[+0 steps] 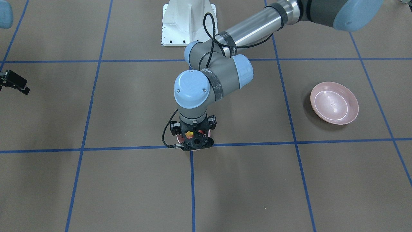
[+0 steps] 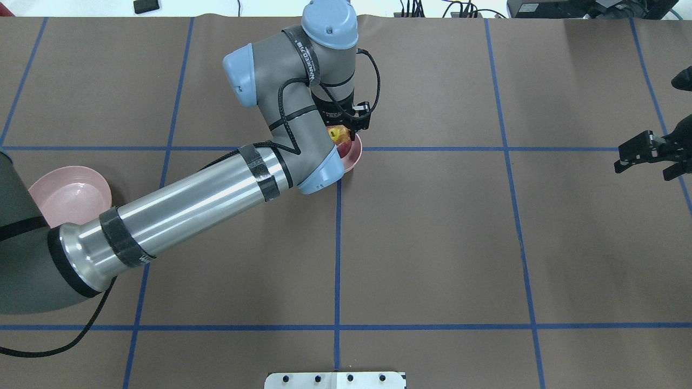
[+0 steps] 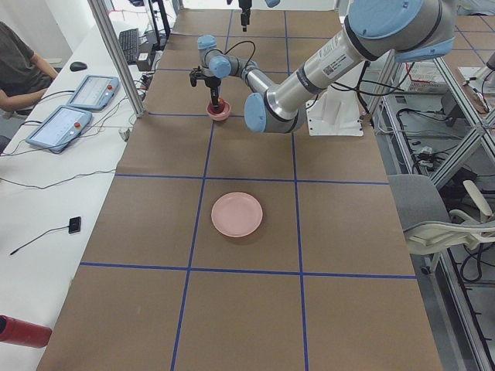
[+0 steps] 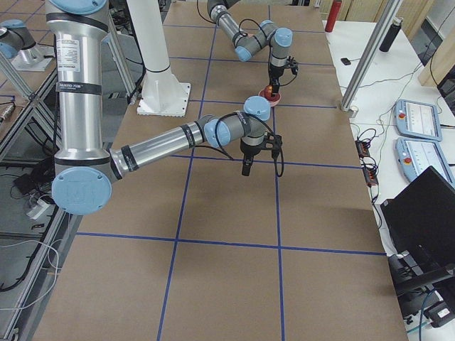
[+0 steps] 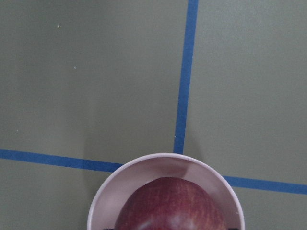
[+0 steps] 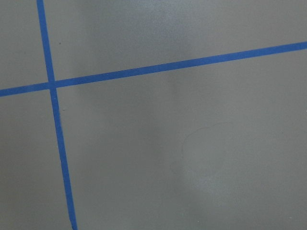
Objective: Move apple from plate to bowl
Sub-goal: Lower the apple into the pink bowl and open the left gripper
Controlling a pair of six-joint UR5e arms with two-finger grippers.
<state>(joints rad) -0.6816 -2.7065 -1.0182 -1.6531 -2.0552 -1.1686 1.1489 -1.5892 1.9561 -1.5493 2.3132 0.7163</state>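
Observation:
The dark red apple (image 5: 170,206) sits low inside the small pink bowl (image 5: 168,160), which stands on a blue tape crossing. My left gripper (image 1: 194,137) points straight down over the bowl and appears shut on the apple. The apple's yellow patch (image 2: 338,133) shows between the fingers, and the bowl's rim (image 2: 354,154) pokes out beside the wrist. The wide pink plate (image 1: 334,103) lies bare toward my left side; it also shows in the overhead view (image 2: 70,194). My right gripper (image 2: 649,154) hovers far off at the right edge, and it is open.
The brown table cover is marked with a grid of blue tape lines (image 1: 193,190). The white robot base (image 1: 188,22) stands at the table's near edge. The right wrist view shows only bare cover and a tape crossing (image 6: 52,85).

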